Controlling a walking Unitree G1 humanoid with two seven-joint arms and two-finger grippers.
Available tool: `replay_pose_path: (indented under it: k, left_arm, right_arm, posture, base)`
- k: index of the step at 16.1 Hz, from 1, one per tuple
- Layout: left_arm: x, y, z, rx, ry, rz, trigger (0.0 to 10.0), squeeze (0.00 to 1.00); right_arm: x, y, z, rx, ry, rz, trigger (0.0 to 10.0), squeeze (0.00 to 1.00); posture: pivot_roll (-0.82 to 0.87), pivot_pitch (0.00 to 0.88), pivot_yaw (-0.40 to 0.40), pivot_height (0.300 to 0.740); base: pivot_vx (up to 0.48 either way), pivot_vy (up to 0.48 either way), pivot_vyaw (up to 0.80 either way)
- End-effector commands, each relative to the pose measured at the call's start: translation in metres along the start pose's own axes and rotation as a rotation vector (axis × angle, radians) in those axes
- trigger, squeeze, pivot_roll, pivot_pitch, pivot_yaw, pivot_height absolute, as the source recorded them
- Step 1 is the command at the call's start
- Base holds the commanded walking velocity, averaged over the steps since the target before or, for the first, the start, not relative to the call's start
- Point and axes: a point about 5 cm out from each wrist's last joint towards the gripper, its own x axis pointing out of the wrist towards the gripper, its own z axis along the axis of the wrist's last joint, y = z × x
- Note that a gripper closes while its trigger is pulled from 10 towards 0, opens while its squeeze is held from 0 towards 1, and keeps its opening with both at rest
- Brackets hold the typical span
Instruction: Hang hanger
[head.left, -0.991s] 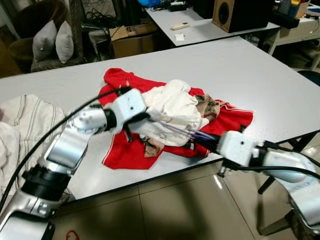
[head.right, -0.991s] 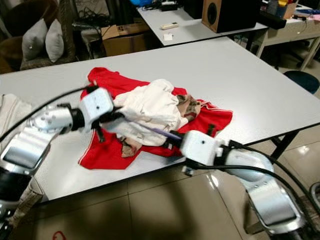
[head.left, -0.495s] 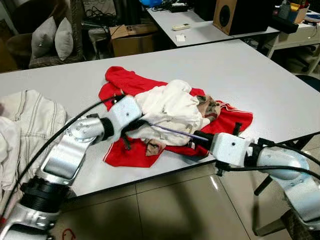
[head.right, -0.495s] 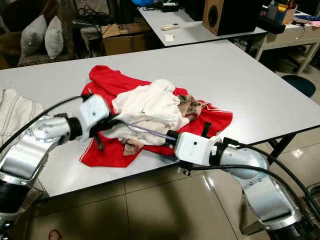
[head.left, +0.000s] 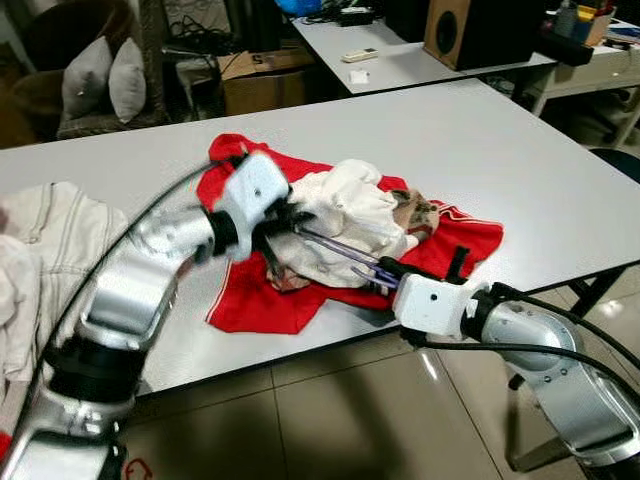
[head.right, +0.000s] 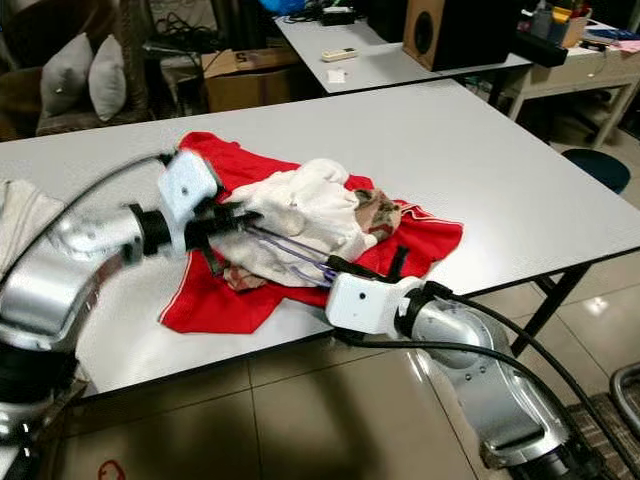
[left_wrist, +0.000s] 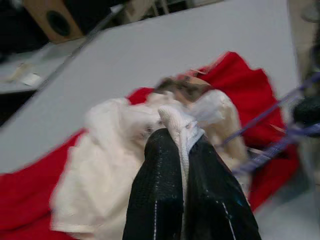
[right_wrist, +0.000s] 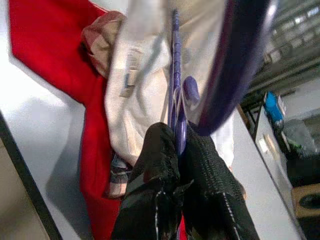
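— White surface (head.left: 520, 170) first: what lies on it?
— A red garment (head.left: 250, 300) near the front edge, a cream garment (head.left: 350, 215) heaped on top.
— And the arms?
— Both reach in low. The left pincer (left_wrist: 185, 150) is clenched on a fold of the cream garment. The right pincer (right_wrist: 179, 145) grips the purple hanger (head.right: 290, 250), which runs across the heap.
— Room around?
— Bare surface behind and to the right.

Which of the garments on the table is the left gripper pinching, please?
The white garment heaped on the red one: the left gripper is shut on a fold of it, while the right gripper holds the purple hanger.
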Motion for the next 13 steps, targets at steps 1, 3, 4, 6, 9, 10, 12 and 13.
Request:
replay_pose_path:
  k: [1, 3, 4, 6, 9, 10, 12, 13]
  left_arm:
    - [-0.004, 0.011, 0.010, 0.067, -0.021, 0.047, 0.0, 0.00]
    - [-0.003, 0.013, 0.009, 0.097, -0.006, 0.044, 0.0, 0.00]
    - [0.002, 0.010, 0.013, 0.099, -0.016, 0.024, 0.0, 0.00]
    - [0.009, 0.002, 0.020, 0.092, -0.042, -0.039, 0.0, 0.00]
    - [0.018, -0.008, 0.021, 0.096, -0.052, -0.105, 0.0, 0.00]
    - [0.021, -0.012, 0.021, 0.093, -0.050, -0.129, 0.0, 0.00]
    - [0.028, -0.013, 0.007, 0.121, 0.012, -0.118, 0.0, 0.00]
    - [0.028, -0.012, 0.005, 0.125, 0.022, -0.110, 0.0, 0.00]
  right_arm:
    - [0.001, 0.001, 0.006, -0.027, -0.065, 0.028, 10.0, 0.00]
    - [0.000, 0.004, 0.010, -0.029, -0.100, 0.065, 10.0, 0.00]
    - [0.000, 0.008, 0.008, -0.040, -0.088, 0.113, 10.0, 0.00]
    - [0.002, 0.007, 0.010, -0.036, -0.109, 0.126, 10.0, 0.00]
    - [0.003, 0.008, 0.014, -0.028, -0.151, 0.156, 10.0, 0.00]
    - [0.003, 0.006, 0.016, -0.017, -0.164, 0.142, 10.0, 0.00]
    - [0.001, -0.005, 0.023, 0.035, -0.227, 0.062, 10.0, 0.00]
    - [0.000, -0.007, 0.024, 0.046, -0.234, 0.050, 10.0, 0.00]
  posture:
    - [-0.03, 0.000, 0.086, 0.740]
    - [-0.03, 0.000, 0.095, 0.740]
    - [-0.03, 0.000, 0.097, 0.740]
    - [-0.03, 0.000, 0.103, 0.740]
    - [-0.03, 0.000, 0.110, 0.740]
    - [-0.03, 0.000, 0.112, 0.740]
    - [-0.04, 0.000, 0.117, 0.740]
    - [-0.04, 0.000, 0.117, 0.740]
  base:
    - [0.000, 0.000, 0.00]
    - [0.000, 0.000, 0.00]
    - [0.000, 0.000, 0.00]
    - [0.000, 0.000, 0.00]
    - [0.000, 0.000, 0.00]
    - [0.000, 0.000, 0.00]
    - [0.000, 0.000, 0.00]
    - [0.000, 0.000, 0.00]
